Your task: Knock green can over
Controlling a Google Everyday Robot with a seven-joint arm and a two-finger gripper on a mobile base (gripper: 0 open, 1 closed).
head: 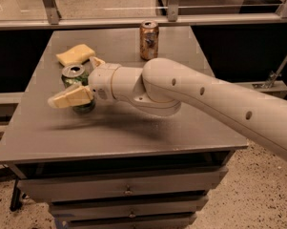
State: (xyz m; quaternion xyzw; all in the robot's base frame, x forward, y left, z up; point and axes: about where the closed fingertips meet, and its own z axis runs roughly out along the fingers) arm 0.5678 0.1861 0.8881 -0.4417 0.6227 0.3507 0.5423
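The green can stands upright on the left part of the grey table, its silver top showing. My gripper reaches in from the right and is open, with the can between its fingers. The near finger lies across the front of the can and hides its middle. The far finger sticks up just behind and to the right of the can. The white arm crosses the table from the right.
An orange-brown can stands upright at the back middle of the table. A yellow sponge lies at the back left, just behind the green can. The table's left edge is near the can. Drawers sit below the tabletop.
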